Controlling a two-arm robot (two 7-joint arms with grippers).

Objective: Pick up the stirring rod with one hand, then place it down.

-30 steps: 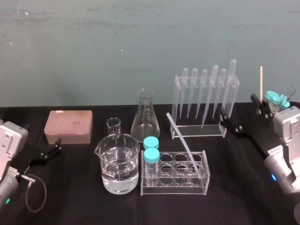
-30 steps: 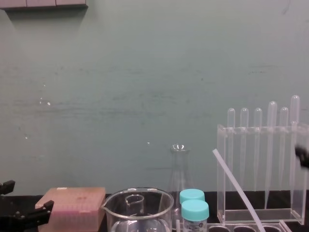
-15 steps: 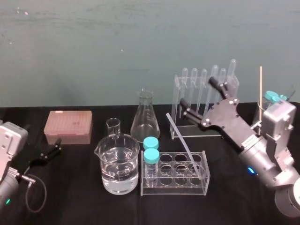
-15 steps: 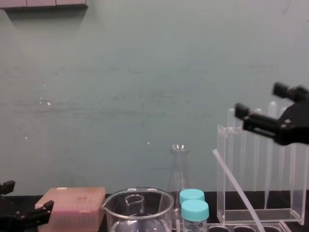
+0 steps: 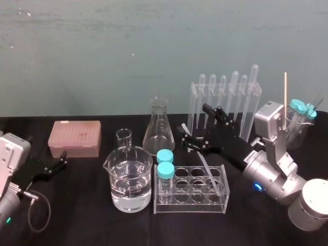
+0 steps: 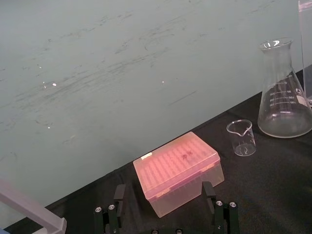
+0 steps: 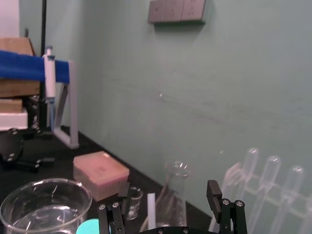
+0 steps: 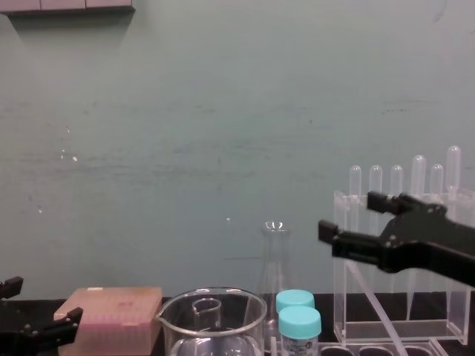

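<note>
Translucent stirring rod (image 5: 208, 169) leaning in the clear rack (image 5: 189, 204), we see our right gripper (image 5: 192, 122) open astride its top, left gripper (image 5: 63, 159) parked open.

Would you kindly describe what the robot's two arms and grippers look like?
Both grippers are black, each with two jointed fingers and small silver screws: the right gripper and the left gripper. The right arm has silver-grey rounded links, a small blue light and a pale boxy wrist module. The left arm has a similar pale box, a green light and a looping grey cable.
</note>
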